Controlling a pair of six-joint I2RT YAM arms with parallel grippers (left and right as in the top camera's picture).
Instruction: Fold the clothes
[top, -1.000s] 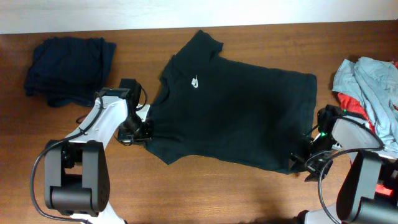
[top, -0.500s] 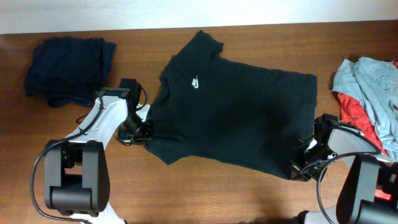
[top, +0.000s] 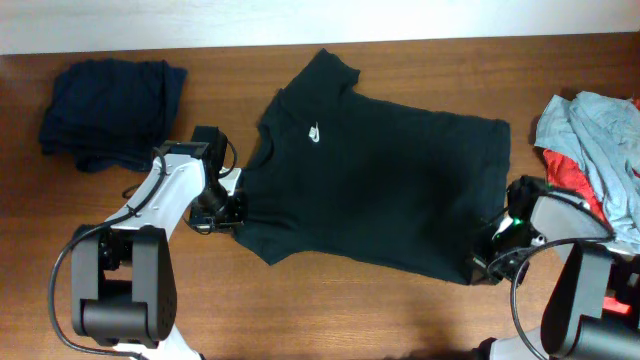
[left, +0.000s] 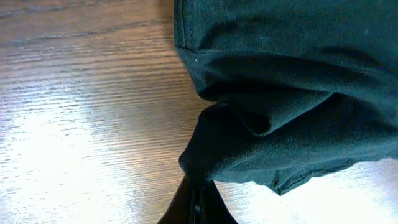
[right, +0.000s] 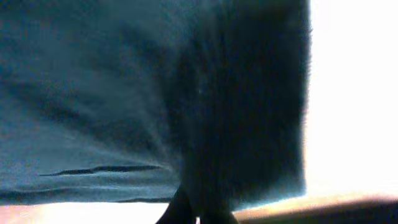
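Brown wooden table (top: 400, 320) fills the overhead view, with a pale wall (top: 150, 25) strip along its far edge. At the near side, the left gripper (left: 198, 204) is pinched together on a bunched fold of the black T-shirt (top: 390, 190), at the sleeve nearest the arms. In the left wrist view the cloth puckers straight up out of the closed fingertips, with bare wood beside it. The right gripper (right: 196, 214) is likewise clamped on the shirt, at the near corner of the hem, and creases fan away from the pinch.

Between the 2 grips the shirt lies spread flat, collar toward the left and hem toward the right, its small white logo (top: 314, 131) facing up.

1 dark navy pile (top: 110, 100) sits at the far left, well apart from the shirt. At the right edge a grey-blue garment (top: 600, 140) lies heaped over a red garment (top: 562, 172). This heap lies just beside the right arm (top: 560, 225), which stands between it and the hem.
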